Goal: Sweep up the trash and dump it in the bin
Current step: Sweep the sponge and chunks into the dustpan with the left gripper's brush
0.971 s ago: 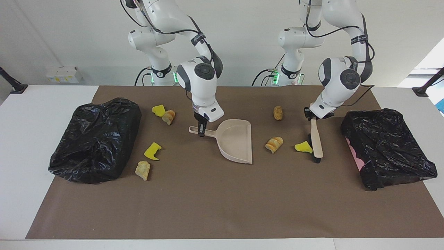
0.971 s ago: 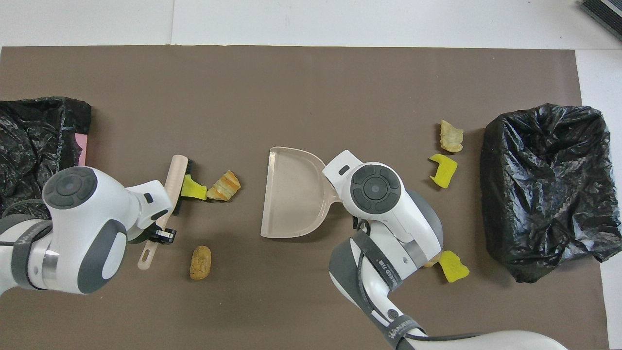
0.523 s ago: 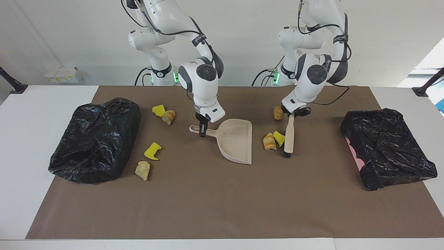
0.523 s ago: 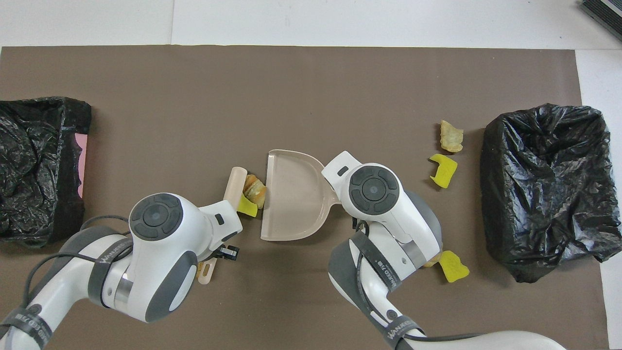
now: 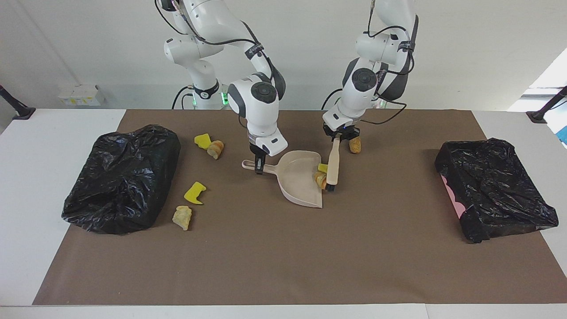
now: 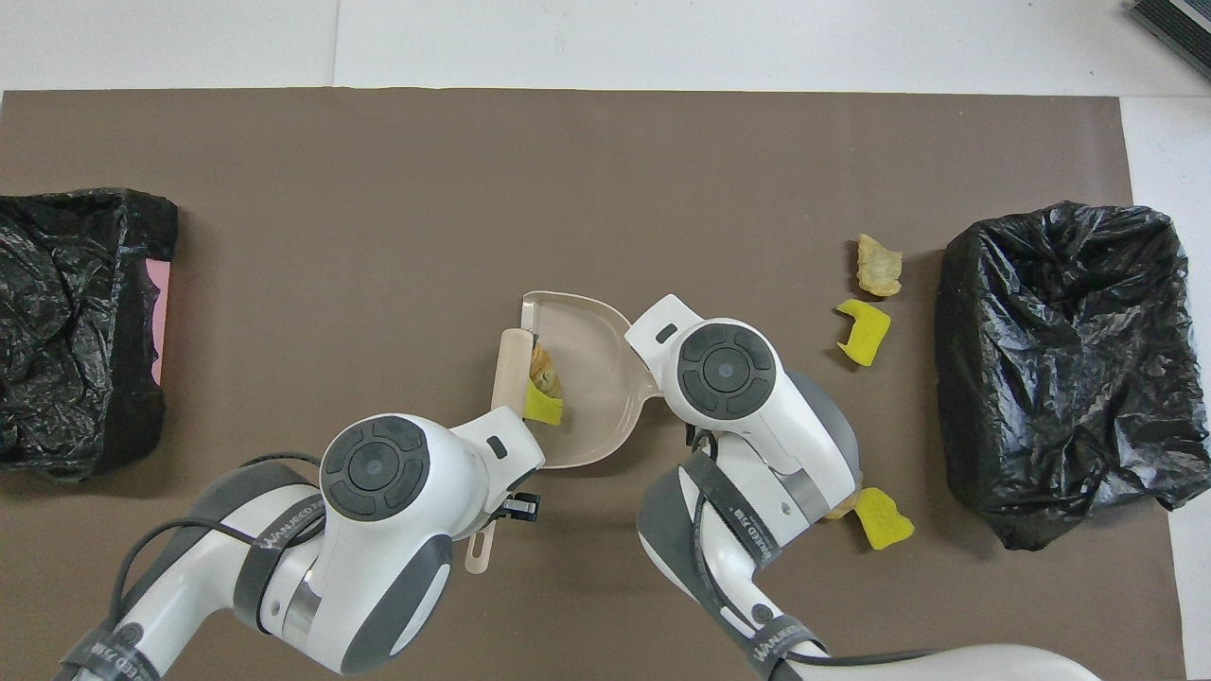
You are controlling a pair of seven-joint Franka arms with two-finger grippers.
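Trash [image 5: 320, 177]: light, soft chunks; push them, no pinching.
Left fingers [image 5: 340, 138]: clamped on brush handle [image 5: 334, 160].
Right fingers [image 5: 258, 165]: clamped on dustpan [image 5: 296, 184] handle.

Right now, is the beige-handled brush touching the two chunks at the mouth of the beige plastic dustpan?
Touching. In the facing view the brush sits pressed against the yellow sponge chunk and the tan bread chunk, with no gap, just inside the dustpan's open edge.

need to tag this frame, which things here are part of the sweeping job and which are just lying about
Job: dustpan, held by the right gripper; brush, held by the left gripper; trash chunks, two now in the pan, others loose on the mat; black-bagged bins.
Lying about: small white boxes by the wall.
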